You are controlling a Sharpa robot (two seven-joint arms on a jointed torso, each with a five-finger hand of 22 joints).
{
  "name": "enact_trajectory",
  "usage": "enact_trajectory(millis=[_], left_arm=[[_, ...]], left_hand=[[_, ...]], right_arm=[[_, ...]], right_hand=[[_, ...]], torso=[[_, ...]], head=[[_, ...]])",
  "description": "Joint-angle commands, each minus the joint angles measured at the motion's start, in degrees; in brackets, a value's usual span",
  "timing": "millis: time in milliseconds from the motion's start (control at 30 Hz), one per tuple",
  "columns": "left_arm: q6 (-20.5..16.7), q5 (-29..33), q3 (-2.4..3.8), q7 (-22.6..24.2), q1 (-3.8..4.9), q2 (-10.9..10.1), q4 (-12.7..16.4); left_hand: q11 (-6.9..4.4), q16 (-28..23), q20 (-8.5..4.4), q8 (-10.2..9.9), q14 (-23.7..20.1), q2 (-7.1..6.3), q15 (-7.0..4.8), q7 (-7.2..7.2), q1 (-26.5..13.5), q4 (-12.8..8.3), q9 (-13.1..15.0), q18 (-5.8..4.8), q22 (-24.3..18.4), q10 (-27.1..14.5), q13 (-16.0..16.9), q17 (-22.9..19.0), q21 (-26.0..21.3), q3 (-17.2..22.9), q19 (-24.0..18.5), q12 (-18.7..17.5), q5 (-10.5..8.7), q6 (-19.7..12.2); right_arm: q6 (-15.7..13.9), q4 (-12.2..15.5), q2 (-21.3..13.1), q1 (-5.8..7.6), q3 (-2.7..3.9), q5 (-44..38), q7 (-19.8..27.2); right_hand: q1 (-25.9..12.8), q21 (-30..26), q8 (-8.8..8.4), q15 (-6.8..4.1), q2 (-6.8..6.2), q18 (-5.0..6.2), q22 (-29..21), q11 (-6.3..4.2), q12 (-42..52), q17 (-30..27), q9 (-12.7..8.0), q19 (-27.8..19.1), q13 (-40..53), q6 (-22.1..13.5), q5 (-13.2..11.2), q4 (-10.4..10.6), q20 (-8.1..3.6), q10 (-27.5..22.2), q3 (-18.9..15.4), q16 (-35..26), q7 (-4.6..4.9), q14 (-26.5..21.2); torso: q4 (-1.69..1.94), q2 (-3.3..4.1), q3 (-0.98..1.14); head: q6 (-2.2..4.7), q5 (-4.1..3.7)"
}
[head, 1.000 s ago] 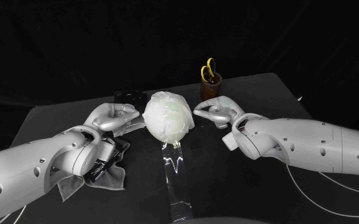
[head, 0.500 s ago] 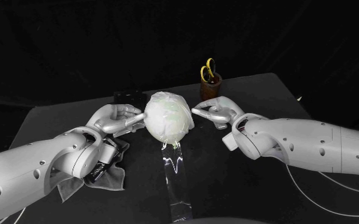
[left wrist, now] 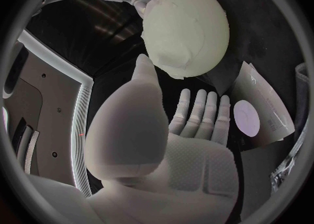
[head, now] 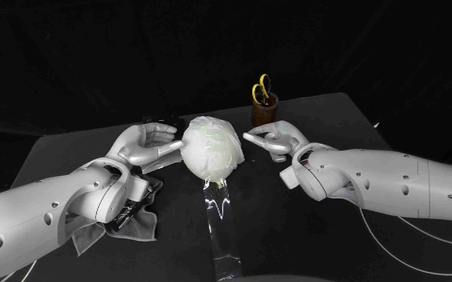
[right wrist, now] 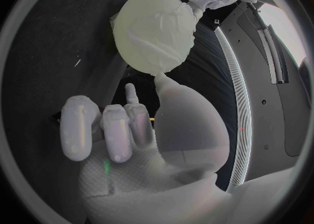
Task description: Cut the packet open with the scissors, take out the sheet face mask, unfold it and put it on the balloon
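Balloon [head: 212,146]: pale, at mid-desk, raised on a clear stand [head: 219,226] that lifts it to where both hands can work round it. Sheet mask [head: 222,140]: unfolded and draped over the balloon, wrinkled, its lower edge hanging loose in the left wrist view, so the fitting looks nearly done, with smoothing left. Left hand [head: 151,145]: just beside the balloon, fingers [left wrist: 199,110] straight and holding nothing, thumb spread wide towards the mask, apparently to press the sheet flat on that flank. Right hand [head: 273,137]: on the opposite flank, most fingers [right wrist: 104,127] curled in, thumb just short of the mask's edge; it does not pinch the sheet. The two hands probably bracket the balloon so that it does not swing off its stand. Packet [left wrist: 261,111]: lying flat beneath the left arm, set aside. Scissors [head: 262,89]: upright in a brown holder [head: 266,109] near the desk's [head: 325,115] far edge, parked clear of the hands.
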Motion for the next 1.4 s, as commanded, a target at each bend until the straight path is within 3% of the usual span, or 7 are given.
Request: enact_trajectory(millis=[33, 233, 433, 700, 733, 900, 1400], left_arm=[[-1.45, 0.91, 0.62, 4.00, 0.04, 0.21, 0.33], [-0.53, -1.84, 1.92, 2.96, 0.15, 0.51, 0.77], [1.02, -6.56, 2.82, 0.95, 0.37, 1.80, 1.00], [3.27, -12.60, 3.19, -1.77, 0.58, 4.50, 0.11], [3.51, -13.34, 3.21, -2.04, 0.62, 4.80, -0.05], [4.47, -17.40, 3.27, -3.20, 0.80, 6.29, -0.85], [6.93, -24.44, 3.49, -5.46, 1.11, 9.04, -2.35]], left_hand=[[0.41, -2.97, 0.09, 0.23, -2.02, -1.07, 0.62, 1.98, 0.06, -0.16, -0.30, -1.30, -2.07, -1.26, -1.56, -2.02, -2.90, -0.96, -3.17, -1.73, 0.06, -1.37], [0.58, -11.96, 0.22, -0.25, -8.08, -1.86, 0.93, 0.57, 0.40, -0.02, -0.71, -1.49, -4.02, -3.13, -3.18, -7.06, -5.69, -1.51, -7.26, -3.95, 0.08, -3.49], [-0.29, -19.43, 0.24, -1.78, -13.33, -2.25, -0.09, -1.30, 0.42, -0.09, -1.52, -1.59, -5.60, -5.76, -4.55, -11.10, -7.92, -2.12, -11.31, -6.25, 0.09, -6.22], [-2.18, -28.09, 0.18, -8.41, -19.19, -2.58, -1.57, -2.94, 0.09, -0.10, -4.75, -1.61, -7.29, -13.04, -6.68, -15.74, -10.23, -2.52, -16.41, -12.19, 0.07, -13.58], [-3.27, -28.64, 0.18, -9.12, -19.76, -2.55, -2.33, -3.73, 0.09, -0.04, -5.08, -1.50, -7.54, -14.16, -7.07, -16.00, -10.68, -2.51, -17.17, -12.96, 0.07, -14.53], [-5.18, -30.15, 0.07, -13.02, -20.59, -2.62, -3.13, -4.65, 0.66, -0.05, -7.00, -1.42, -8.03, -15.73, -7.61, -16.82, -11.32, -2.26, -18.66, -14.34, 0.10, -17.95], [-8.39, -32.71, -0.20, -12.36, -21.78, -2.64, -4.51, -4.47, 1.31, -0.12, -6.63, -1.20, -8.67, -17.86, -8.34, -18.29, -12.08, -2.54, -20.60, -16.25, 0.03, -16.86]], right_arm=[[-0.10, 0.03, 0.05, 0.07, 0.04, 1.33, 1.76], [0.42, -0.18, 0.26, 0.15, 0.04, 1.91, 2.15], [0.71, -0.25, 0.56, 0.22, 0.05, 2.08, 2.16], [1.45, -0.49, 1.20, 0.30, 0.06, 1.83, 1.26], [1.55, -0.53, 1.30, 0.30, 0.06, 1.77, 1.13], [1.75, -0.55, 1.60, 0.31, 0.06, 1.62, 0.88], [2.03, -0.61, 2.06, 0.32, 0.06, 1.55, 0.74]], right_hand=[[0.54, -1.22, -0.39, 0.34, 0.37, 1.28, 10.39, 0.60, -1.67, 15.10, -0.25, -1.02, 12.31, 0.10, -0.22, -0.01, -0.02, 3.41, -0.92, 0.26, 0.01, 5.97], [1.09, -4.61, -0.89, 0.43, 1.02, 2.02, 9.24, 0.73, -5.73, 12.78, -0.76, -3.27, 10.38, -0.08, -0.23, -0.01, 0.12, 1.56, -2.91, -1.13, 0.15, 4.83], [0.95, -4.59, -0.99, 0.44, 1.11, 2.00, 9.25, 0.74, -5.69, 12.85, -0.91, -3.23, 10.32, -0.03, -0.23, 0.02, 0.13, 1.58, -3.82, -1.09, 0.16, 4.87], [0.15, -4.80, -1.21, 0.46, 1.47, 2.03, 9.18, 0.77, -5.90, 12.77, -1.22, -3.31, 10.09, -0.07, -0.23, 0.05, 0.16, 1.49, -5.69, -1.13, 0.21, 4.85], [0.09, -4.87, -1.25, 0.47, 1.51, 2.05, 9.15, 0.79, -5.90, 12.74, -1.28, -3.34, 10.07, -0.09, -0.23, 0.04, 0.16, 1.49, -6.05, -1.15, 0.22, 4.84], [0.04, -4.97, -1.29, 0.48, 1.54, 2.07, 9.12, 0.80, -6.02, 12.72, -1.34, -3.40, 9.99, -0.13, -0.23, 0.03, 0.17, 1.43, -6.36, -1.16, 0.24, 4.82], [-1.33, -5.00, -1.38, 0.54, 2.53, 2.05, 9.14, 0.87, -5.80, 12.78, -1.82, -3.32, 9.90, -0.06, -0.24, 0.10, 0.23, 1.48, -9.61, -1.10, 0.30, 4.87]], torso=[[0.04, -0.01, 0.03], [0.06, -0.13, 0.02], [0.01, -0.12, 0.00], [0.04, -0.05, 0.02], [0.04, -0.05, 0.02], [0.06, -0.04, 0.01], [0.02, -0.04, 0.03]], head=[[-0.09, -0.12], [-0.24, -0.21], [-0.11, -0.40], [0.11, -0.78], [0.10, -0.80], [0.12, -0.75], [-0.10, -0.78]])
